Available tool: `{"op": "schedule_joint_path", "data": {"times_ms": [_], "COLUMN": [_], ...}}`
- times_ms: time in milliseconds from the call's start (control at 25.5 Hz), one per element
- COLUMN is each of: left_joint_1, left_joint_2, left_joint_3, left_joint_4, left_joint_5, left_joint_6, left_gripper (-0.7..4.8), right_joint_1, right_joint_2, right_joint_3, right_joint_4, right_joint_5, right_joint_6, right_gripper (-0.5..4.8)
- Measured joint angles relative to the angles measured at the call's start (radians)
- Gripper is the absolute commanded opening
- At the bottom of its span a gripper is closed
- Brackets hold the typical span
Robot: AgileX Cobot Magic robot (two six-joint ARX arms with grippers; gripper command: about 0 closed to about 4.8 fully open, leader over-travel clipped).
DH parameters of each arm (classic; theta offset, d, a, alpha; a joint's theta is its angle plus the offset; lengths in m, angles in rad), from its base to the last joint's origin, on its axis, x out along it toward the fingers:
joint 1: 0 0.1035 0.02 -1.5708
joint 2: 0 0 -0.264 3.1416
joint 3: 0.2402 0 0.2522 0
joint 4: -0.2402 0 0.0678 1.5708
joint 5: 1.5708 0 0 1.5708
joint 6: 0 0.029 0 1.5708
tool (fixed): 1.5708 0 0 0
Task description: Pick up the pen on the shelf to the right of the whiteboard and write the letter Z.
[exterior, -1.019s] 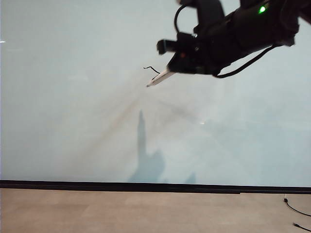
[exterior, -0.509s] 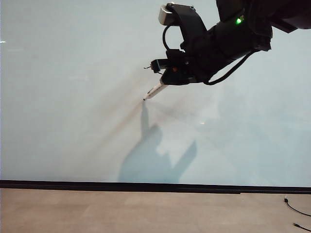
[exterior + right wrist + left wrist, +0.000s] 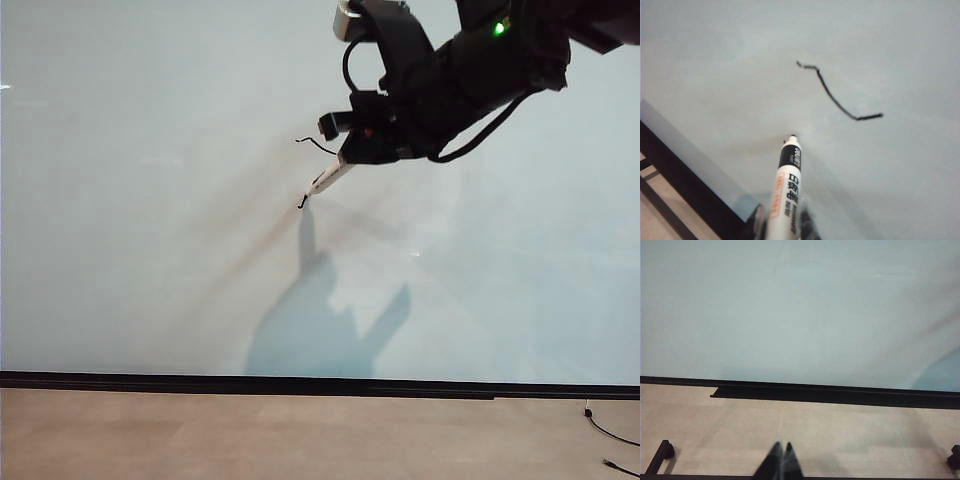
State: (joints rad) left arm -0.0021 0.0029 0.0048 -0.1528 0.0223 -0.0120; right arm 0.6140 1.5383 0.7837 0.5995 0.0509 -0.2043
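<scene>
My right gripper [image 3: 345,160] reaches in from the upper right and is shut on the pen [image 3: 324,181], a slim white marker that slants down and left. The pen's dark tip meets its own shadow on the whiteboard [image 3: 150,200], so it is at or very near the surface. In the right wrist view the pen [image 3: 788,185] sticks out from the right gripper [image 3: 785,225]. A thin black line [image 3: 832,95], bent twice like a wobbly letter Z, lies beyond the tip and apart from it. My left gripper [image 3: 781,446] is shut and empty above the floor. The shelf is out of view.
A black strip [image 3: 300,384] runs along the whiteboard's bottom edge above the tan floor [image 3: 200,440]. Black cables [image 3: 610,435] lie on the floor at the right. The arm's shadow [image 3: 320,330] falls on the board. A black frame foot [image 3: 661,454] shows near the left gripper.
The right gripper has tipped the pen steeper and brought its tip down and closer to the board. The arm's shadow has grown and closed up to the tip. The left gripper has kept still.
</scene>
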Motion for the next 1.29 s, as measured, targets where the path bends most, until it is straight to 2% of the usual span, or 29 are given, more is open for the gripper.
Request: {"op": "schedule_joint_path", "data": {"times_ms": [705,1293], "left_joint_1": [0.0,0.0], "left_joint_2": [0.0,0.0], "left_joint_3": [0.0,0.0], "left_joint_4": [0.0,0.0], "left_joint_5": [0.0,0.0], "left_joint_6": [0.0,0.0], "left_gripper": [-0.05,-0.04], "right_joint_1": [-0.026,-0.026], "right_joint_2": [-0.156,-0.193], "right_joint_3": [-0.003,-0.011], "right_joint_4": [-0.129,-0.126], "right_joint_5": [0.07,0.071], "right_joint_6": [-0.039,-0.053], "right_gripper": [-0.09,-0.09]}}
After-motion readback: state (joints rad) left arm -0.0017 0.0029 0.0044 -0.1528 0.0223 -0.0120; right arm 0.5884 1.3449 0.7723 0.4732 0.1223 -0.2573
